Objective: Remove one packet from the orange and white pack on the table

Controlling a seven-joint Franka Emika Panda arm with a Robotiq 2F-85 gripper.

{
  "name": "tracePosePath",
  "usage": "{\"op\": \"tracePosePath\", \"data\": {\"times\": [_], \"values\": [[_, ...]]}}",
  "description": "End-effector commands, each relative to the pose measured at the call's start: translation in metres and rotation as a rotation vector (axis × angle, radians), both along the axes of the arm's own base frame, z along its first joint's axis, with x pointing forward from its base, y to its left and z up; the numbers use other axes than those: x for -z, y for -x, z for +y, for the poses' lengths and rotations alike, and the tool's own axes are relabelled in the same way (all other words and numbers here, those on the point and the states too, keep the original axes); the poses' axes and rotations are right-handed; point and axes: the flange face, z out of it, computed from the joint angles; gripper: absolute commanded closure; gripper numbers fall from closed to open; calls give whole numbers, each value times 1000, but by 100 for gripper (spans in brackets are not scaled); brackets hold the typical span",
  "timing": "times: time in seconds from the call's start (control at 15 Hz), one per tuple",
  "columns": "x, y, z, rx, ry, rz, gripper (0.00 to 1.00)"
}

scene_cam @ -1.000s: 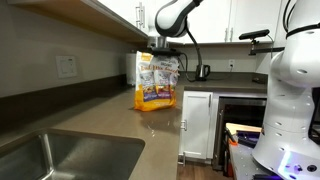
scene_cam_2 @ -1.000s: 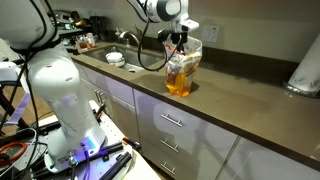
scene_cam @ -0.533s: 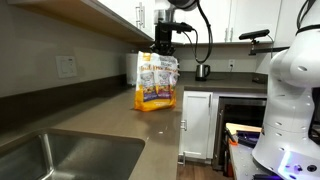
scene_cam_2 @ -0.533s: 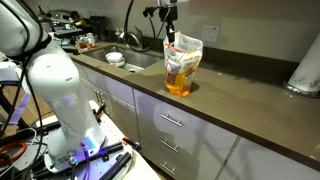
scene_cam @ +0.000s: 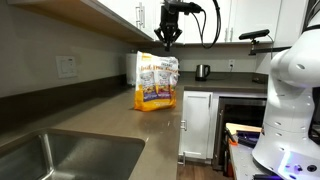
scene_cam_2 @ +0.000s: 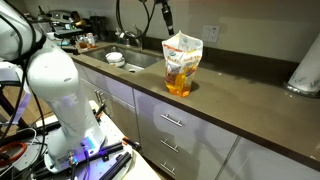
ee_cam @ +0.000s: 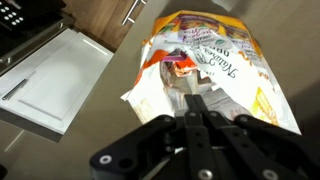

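The orange and white pack (scene_cam: 157, 82) stands upright on the table (scene_cam: 120, 125) and shows in both exterior views (scene_cam_2: 181, 65). Its top is open; in the wrist view (ee_cam: 225, 50) a small orange packet (ee_cam: 180, 68) shows inside the opening. My gripper (scene_cam: 168, 38) hangs straight above the pack, clear of its top, and also shows in an exterior view (scene_cam_2: 166, 22). In the wrist view the fingers (ee_cam: 197, 97) are pressed together with nothing visible between them.
A steel sink (scene_cam: 50, 160) is set into the table, with a white bowl (scene_cam_2: 116, 59) in it. A small dark kettle (scene_cam: 203, 71) stands behind the pack. Upper cabinets (scene_cam: 110, 15) overhang the table. A paper towel roll (scene_cam_2: 305, 72) stands at the table's far end.
My gripper has risen from the mouth of the pack to well above it. The pack has stayed in place.
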Motion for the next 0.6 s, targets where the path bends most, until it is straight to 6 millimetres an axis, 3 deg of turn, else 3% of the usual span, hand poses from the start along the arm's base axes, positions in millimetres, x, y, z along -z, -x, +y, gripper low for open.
{"op": "tracePosePath", "data": {"times": [0.0, 0.07, 0.13, 0.2, 0.53], "values": [[-18, 7, -9, 48, 73, -30, 96], [-18, 6, -13, 50, 69, -35, 96], [-12, 3, -19, 46, 49, -35, 71], [-6, -1, -23, 43, 26, -33, 70], [42, -30, -48, 30, -83, -66, 39]]}}
